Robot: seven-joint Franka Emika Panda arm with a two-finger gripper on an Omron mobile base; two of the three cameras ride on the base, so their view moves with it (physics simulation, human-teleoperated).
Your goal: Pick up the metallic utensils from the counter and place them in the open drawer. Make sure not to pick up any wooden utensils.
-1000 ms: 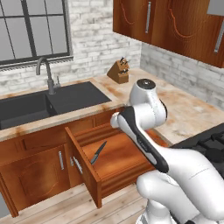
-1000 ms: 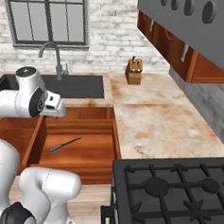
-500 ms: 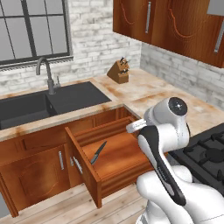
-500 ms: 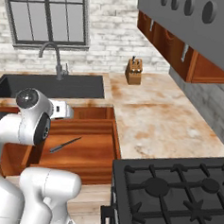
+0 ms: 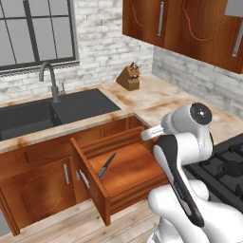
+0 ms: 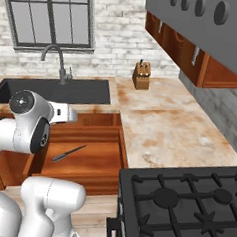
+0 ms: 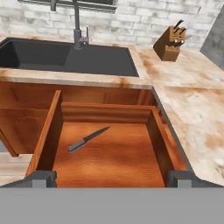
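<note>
Hand view alone shows the open gripper [image 7: 111, 178] above the drawer's [image 7: 43, 135] knife [image 7: 87, 139].

The arm [image 5: 182, 156] hides the open drawer's [image 5: 137, 166] right end.

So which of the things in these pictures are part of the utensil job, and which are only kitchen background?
Part of the job:
- knife, lying in the drawer
- open drawer
- counter
- gripper, open and empty above the drawer

Just background:
- knife block
- sink and faucet
- stove
- window
</note>
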